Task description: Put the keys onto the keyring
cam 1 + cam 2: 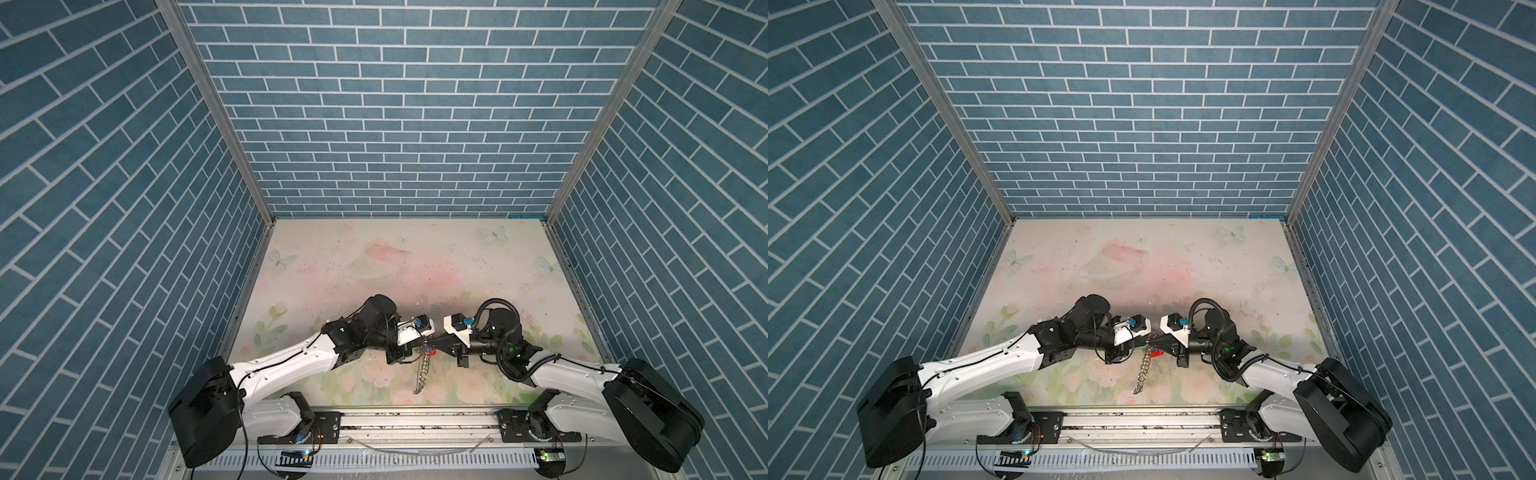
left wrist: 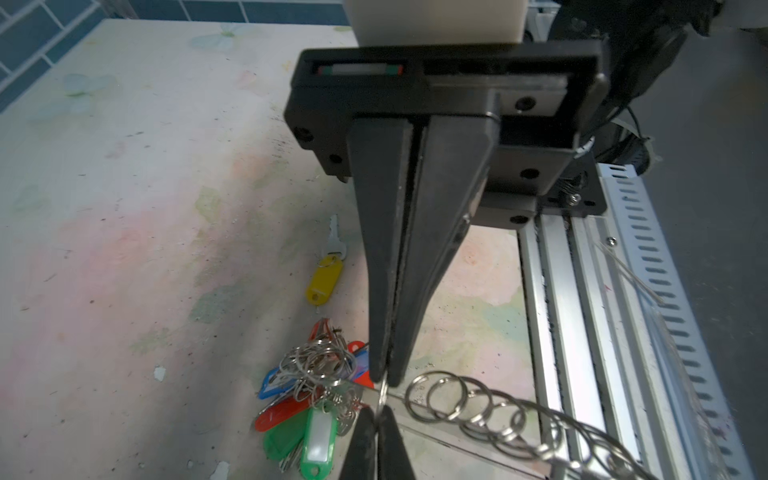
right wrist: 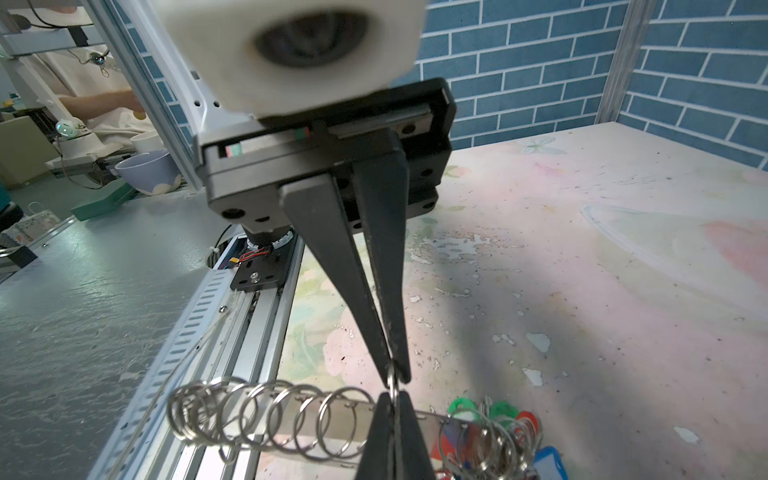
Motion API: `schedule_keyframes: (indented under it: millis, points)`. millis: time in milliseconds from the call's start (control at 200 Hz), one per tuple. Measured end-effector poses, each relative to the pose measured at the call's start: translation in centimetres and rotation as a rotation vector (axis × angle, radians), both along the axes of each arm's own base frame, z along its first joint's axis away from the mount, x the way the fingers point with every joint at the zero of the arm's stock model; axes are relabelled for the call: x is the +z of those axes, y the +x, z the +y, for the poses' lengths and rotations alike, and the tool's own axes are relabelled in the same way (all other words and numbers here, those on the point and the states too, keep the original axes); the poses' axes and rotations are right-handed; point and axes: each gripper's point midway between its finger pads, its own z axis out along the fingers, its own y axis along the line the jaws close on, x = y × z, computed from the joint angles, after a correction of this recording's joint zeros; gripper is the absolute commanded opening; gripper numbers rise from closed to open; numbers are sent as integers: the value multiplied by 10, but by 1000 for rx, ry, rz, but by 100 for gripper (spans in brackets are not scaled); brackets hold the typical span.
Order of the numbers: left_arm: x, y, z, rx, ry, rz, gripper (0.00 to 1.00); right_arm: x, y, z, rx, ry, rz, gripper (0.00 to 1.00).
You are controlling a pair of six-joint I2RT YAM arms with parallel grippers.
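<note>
Left wrist view: left gripper (image 2: 384, 374) and right gripper (image 2: 377, 411) are both pinching one wire ring (image 2: 382, 392), likely prising it apart for the yellow key (image 2: 326, 270) lying near the keyring (image 2: 428, 428).

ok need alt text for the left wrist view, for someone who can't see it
The right claw and the left claw meet tip to tip, both pinching one silver wire ring of the keyring. A yellow-tagged key lies loose on the floral table, and a bunch of red, green and blue tagged keys clusters beside the claws.
</note>
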Motion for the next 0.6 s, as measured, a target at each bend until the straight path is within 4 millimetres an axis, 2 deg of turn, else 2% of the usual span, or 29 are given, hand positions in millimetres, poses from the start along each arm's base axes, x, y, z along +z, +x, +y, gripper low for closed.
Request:
schedule_keyframes:
  millis: [110, 220, 395, 600]
  points:
    - [-5, 10, 8, 66, -24, -19, 28, 4, 4, 2, -14, 22, 14, 0]
    - [-9, 10, 15, 83, -56, -19, 33, 8, 6, 3, -17, 44, 11, 0]
    - [-1, 4, 15, 54, -121, -22, 32, 13, 7, 5, -15, 65, -5, 0]
    - [10, 6, 17, 29, -219, 22, 25, 15, 3, 6, 20, 88, -15, 0]
